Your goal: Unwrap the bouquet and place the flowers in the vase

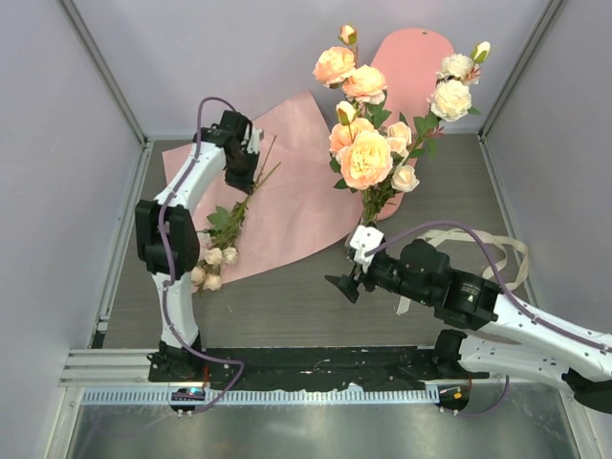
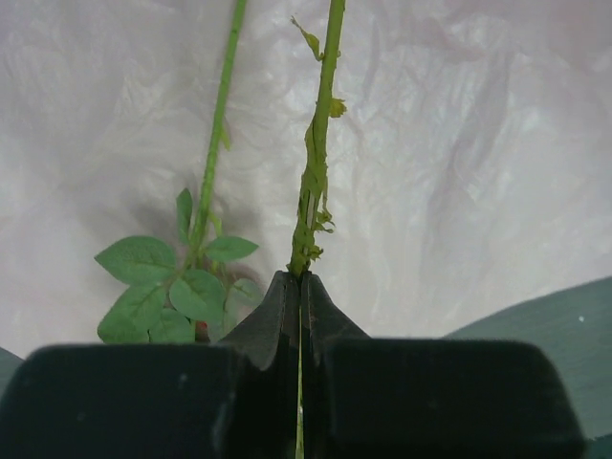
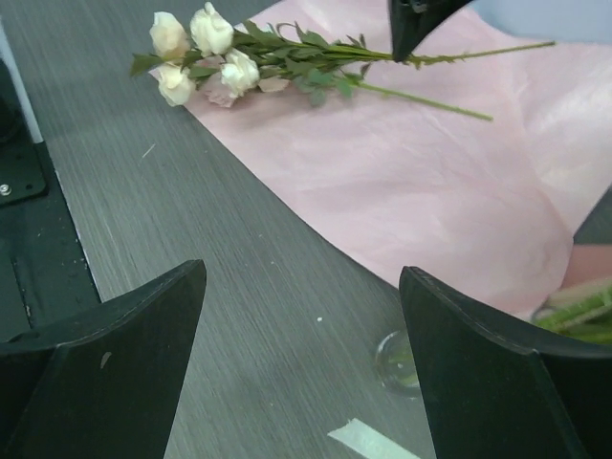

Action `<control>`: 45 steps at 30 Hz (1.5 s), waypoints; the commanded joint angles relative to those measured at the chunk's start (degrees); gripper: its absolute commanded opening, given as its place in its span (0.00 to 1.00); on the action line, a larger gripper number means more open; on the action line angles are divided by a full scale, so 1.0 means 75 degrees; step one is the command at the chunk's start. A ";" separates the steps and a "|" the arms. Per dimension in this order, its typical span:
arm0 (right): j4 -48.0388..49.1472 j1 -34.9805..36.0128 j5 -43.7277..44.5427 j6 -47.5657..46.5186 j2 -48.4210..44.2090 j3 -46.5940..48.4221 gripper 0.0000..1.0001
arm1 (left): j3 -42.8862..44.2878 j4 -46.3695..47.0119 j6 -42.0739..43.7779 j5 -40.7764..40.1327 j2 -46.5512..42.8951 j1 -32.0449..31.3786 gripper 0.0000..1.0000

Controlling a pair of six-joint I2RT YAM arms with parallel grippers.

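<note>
Paper lies flat, left-centre of the table. Most flowers stand in the vase, mid-table toward the far edge. Our left gripper is pinched tight on the loose spray's bare stem, blooms toward the near-left corner. Right gripper gapes wide and empty, near the vase. We judge the spray light, springy and bloom-heavy, so grip the bare stem. The vase looks tippy.
</note>
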 commanded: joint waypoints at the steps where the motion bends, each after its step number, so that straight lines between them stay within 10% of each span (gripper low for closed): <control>1: 0.1326 0.1115 0.0810 -0.1331 0.0266 -0.0038 0.88 | -0.0315 -0.0079 -0.0130 0.0766 -0.1310 -0.0021 0.00; 9: 0.3409 0.2467 0.2230 -0.4224 0.2969 0.0231 0.89 | -0.0761 0.0038 -0.0036 0.1597 -0.2049 -0.0114 0.00; 15: 0.7451 0.2082 0.2665 -0.8396 0.5443 -0.0191 0.92 | -0.0808 0.0037 0.0022 0.1728 -0.2202 -0.0220 0.00; 21: 0.8882 0.1331 0.1716 -1.0386 0.7402 0.0547 0.92 | -0.0878 0.0038 0.0069 0.1798 -0.2249 -0.0360 0.00; 36: 0.9706 0.0101 0.0509 -1.1880 0.9745 0.2433 0.87 | -0.0832 -0.0009 0.0069 0.2115 -0.2226 -0.0384 0.00; 45: 1.0304 -0.0064 0.0297 -1.2442 1.0333 0.2774 0.40 | -0.0820 0.0014 0.0058 0.2010 -0.2284 -0.0442 0.00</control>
